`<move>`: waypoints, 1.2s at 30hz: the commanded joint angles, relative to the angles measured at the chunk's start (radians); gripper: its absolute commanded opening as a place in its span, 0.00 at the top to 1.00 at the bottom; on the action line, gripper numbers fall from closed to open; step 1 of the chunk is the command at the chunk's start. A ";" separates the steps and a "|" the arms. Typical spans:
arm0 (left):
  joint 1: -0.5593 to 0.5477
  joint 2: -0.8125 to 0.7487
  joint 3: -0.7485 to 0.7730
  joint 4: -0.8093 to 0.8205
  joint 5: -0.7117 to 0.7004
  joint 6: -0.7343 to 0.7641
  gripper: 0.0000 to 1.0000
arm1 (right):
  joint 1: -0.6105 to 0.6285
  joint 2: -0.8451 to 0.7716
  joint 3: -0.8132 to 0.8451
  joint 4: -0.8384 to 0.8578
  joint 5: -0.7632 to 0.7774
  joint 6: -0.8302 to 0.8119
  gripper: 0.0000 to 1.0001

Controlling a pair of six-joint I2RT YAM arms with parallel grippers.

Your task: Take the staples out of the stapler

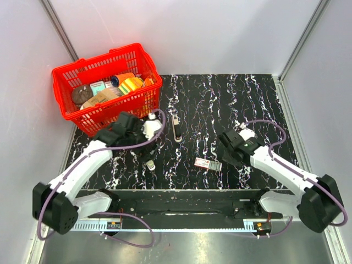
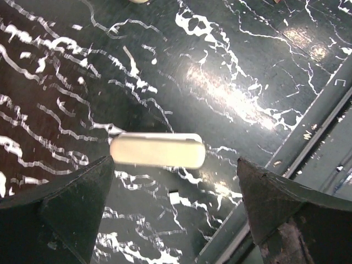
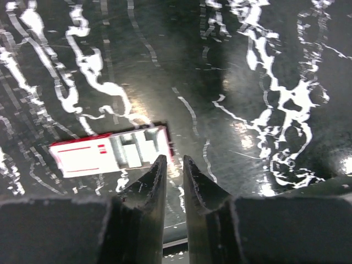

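The stapler (image 1: 176, 130), a slim black bar with a silver top piece, lies on the black marbled table between the two arms and its pale near end just shows at the top edge of the left wrist view. My left gripper (image 1: 147, 147) hangs open and empty over an all-pale cream bar (image 1: 150, 163). In the left wrist view the cream bar (image 2: 158, 150) lies flat between and just beyond the spread fingers (image 2: 66, 209), and my left gripper (image 2: 175, 160) touches nothing. My right gripper (image 1: 225, 144) is shut and empty. Its tips (image 3: 174, 158) sit just beside the right end of a red-and-white staple box (image 3: 110, 153).
A red basket (image 1: 66, 74) full of mixed goods stands at the back left. The staple box (image 1: 208, 164) lies near the front middle. A tiny white bit (image 2: 174, 198) lies under the left gripper. A metal rail (image 1: 181, 209) runs along the near edge.
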 commanded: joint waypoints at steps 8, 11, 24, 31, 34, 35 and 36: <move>-0.254 0.373 0.064 0.366 -0.214 0.014 0.02 | -0.166 -0.062 -0.192 0.152 -0.201 -0.004 0.87; -0.308 0.476 0.100 0.399 -0.242 0.013 0.03 | -0.193 -0.031 -0.215 0.198 -0.237 -0.015 0.88; -0.405 0.673 0.158 0.492 -0.263 0.005 0.04 | -0.217 0.088 -0.234 0.319 -0.341 -0.031 0.94; -0.422 0.736 0.198 0.502 -0.249 -0.003 0.04 | -0.217 0.138 -0.226 0.367 -0.369 -0.028 0.96; -0.433 0.753 0.203 0.507 -0.234 -0.012 0.04 | -0.217 0.153 -0.220 0.376 -0.369 -0.028 0.97; -0.439 0.756 0.203 0.510 -0.232 -0.013 0.04 | -0.219 0.158 -0.218 0.380 -0.394 -0.028 0.97; -0.448 0.760 0.203 0.513 -0.235 -0.015 0.05 | -0.217 0.162 -0.220 0.388 -0.399 -0.026 0.97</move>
